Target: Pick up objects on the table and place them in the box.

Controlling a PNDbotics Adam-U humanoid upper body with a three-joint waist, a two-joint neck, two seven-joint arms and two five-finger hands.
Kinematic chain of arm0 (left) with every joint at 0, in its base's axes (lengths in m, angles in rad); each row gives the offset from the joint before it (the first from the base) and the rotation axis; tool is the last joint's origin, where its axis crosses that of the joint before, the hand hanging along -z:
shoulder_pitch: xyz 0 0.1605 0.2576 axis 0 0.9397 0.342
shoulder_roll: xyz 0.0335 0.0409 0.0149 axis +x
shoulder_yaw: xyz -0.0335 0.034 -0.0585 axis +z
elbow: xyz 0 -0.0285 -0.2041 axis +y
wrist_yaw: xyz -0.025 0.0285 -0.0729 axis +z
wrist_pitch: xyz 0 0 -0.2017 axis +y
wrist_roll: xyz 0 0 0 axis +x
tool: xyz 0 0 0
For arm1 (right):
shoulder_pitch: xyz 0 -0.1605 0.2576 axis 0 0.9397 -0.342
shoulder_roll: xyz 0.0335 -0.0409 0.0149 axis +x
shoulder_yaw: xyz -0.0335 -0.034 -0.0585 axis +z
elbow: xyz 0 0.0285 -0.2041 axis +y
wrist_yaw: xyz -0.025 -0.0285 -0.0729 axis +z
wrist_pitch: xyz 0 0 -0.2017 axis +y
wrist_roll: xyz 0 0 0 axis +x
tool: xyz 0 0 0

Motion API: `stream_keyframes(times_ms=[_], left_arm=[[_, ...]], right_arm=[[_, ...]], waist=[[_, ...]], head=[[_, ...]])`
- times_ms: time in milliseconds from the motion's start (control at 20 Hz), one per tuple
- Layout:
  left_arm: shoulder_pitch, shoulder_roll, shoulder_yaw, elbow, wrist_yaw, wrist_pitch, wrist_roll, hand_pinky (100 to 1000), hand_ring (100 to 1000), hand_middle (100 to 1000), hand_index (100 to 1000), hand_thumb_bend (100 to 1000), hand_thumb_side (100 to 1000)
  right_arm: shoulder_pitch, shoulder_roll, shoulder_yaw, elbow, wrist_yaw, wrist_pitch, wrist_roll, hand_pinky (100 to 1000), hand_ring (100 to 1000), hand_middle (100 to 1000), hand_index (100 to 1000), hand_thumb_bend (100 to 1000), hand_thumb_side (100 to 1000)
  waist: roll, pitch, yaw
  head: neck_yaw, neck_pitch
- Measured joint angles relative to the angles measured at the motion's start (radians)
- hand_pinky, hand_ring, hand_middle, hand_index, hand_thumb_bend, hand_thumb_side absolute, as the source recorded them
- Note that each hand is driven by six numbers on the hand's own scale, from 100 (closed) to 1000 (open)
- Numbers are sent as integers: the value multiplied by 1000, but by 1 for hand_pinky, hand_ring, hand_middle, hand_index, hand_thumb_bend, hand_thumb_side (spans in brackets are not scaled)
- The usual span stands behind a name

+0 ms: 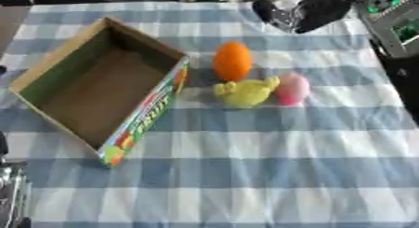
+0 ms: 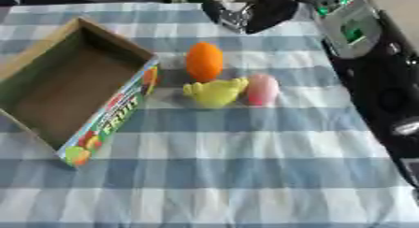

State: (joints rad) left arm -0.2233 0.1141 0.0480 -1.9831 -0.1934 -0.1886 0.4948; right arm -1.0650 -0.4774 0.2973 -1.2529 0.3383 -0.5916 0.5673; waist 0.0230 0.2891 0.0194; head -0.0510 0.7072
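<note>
A blue & white checked cloth (image 1: 270,166) covers the table. On its left side sits an open cardboard box (image 1: 98,87) w/ bright fruit pics on the long side that faces the middle. Nothing is inside it; you can see the brown bottom.

Just right of the box, near the middle of the cloth, are 3 small things in a bunch. An orange egg-shaped thing (image 1: 232,60) stands up, closest to the far edge. In front of it lies a yellow soft toy (image 1: 245,92), maybe a chick, can't tell for sure. A pink egg-shaped thing (image 1: 292,88) touches the yellow toy's right side. The orange one is just beside the box's right corner, not touching it.

The right hand (image 2: 260,11) is up at the far edge of the cloth, black & silver, fingers pointing left. It holds nothing; can't tell if the fingers are bent or straight. The right arm (image 2: 368,59) runs down the right edge.

A bit of grey metal (image 1: 11,194) shows at the near left corner; can't tell what it is.
</note>
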Motion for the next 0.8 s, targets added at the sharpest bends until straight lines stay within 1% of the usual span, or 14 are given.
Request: stream_keyframes(times_ms=[50, 250, 550, 800], left_arm=[[0, 0, -1, 0, 0, 0, -1, 489, 640, 612, 762, 100, 746], [0, 0, -2, 0, 1, 3, -4, 489, 640, 611, 761, 100, 745], [0, 0, -7, 0, 2, 7, -7, 489, 640, 611, 761, 100, 744], [-1, 0, -8, 0, 3, 7, -8, 489, 640, 611, 761, 100, 743]], right_arm=[[0, 1, 3, 8, -11, 13, 13, 896, 893, 779, 904, 279, 649], [0, 5, 22, 22, -52, 58, 58, 919, 910, 800, 930, 381, 585], [0, 4, 64, 24, -72, 81, 81, 939, 943, 837, 955, 462, 616], [13, -8, 73, 1, -70, 86, 86, 938, 949, 845, 963, 487, 633]], waist=[[0, 0, 0], [0, 1, 0], [-1, 7, 0], [-5, 10, -4]], head=[[0, 0], [-1, -4], [0, -6], [5, -10]])
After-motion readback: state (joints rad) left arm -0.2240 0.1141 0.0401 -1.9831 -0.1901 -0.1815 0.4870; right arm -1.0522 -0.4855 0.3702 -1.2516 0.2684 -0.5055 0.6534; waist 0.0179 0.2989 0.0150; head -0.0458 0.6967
